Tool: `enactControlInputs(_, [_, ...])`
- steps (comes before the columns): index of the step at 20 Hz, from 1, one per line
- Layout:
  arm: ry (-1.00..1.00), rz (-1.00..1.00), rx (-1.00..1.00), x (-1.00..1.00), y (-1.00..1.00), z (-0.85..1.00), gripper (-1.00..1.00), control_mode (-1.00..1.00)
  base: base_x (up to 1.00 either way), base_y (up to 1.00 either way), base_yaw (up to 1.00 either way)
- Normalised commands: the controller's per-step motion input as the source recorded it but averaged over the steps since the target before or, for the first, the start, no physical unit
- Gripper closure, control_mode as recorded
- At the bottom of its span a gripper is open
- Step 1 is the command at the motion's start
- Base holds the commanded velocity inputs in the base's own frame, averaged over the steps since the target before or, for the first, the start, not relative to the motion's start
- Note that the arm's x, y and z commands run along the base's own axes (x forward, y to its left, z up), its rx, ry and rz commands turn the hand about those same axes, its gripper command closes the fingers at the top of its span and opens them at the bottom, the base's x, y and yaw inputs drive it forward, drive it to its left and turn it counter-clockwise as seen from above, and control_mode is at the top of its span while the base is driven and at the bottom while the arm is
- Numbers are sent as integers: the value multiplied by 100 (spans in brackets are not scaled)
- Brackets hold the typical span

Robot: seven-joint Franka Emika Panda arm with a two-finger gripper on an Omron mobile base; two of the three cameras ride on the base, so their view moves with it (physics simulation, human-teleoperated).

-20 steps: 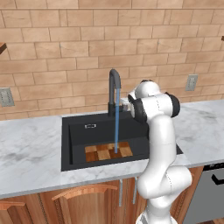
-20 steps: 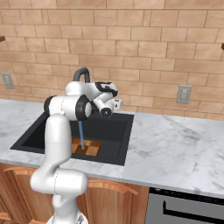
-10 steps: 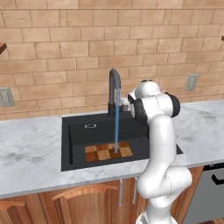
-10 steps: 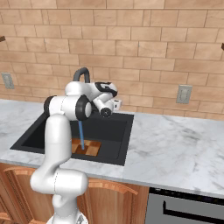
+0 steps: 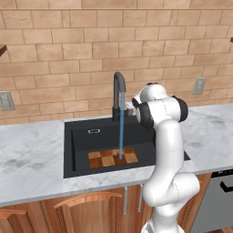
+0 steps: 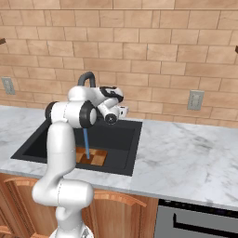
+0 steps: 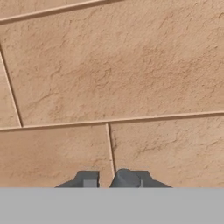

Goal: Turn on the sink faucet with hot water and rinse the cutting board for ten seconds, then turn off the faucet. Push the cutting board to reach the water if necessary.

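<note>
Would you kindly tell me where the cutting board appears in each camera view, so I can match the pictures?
Left base view: cutting board on the sink floor, front centre, under the water.
Right base view: partly hidden by the arm, lower left of centre.
Hand view: not in it; brick wall.
Shared landmark: the faucet.

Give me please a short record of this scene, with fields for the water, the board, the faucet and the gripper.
water: running, a thin blue stream from the faucet spout
cutting board: flat on the sink floor, the stream lands on it
faucet: dark gooseneck at the back of the sink
gripper: near the faucet base, facing the brick wall, fingertips close together, the rounded end of the faucet handle seen between them
</note>
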Motion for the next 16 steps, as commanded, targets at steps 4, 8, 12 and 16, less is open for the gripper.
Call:
enactControlInputs(4, [4,0,0,-31,-30,0,100,-100,0,0,0])
enactControlInputs(8, [4,0,0,-38,-36,-2,100,-100,0,0,0])
enactControlInputs(12, [5,0,0,-43,-38,-7,100,-100,0,0,0])
enactControlInputs(16, [7,0,0,-54,-39,-10,100,-100,0,0,0])
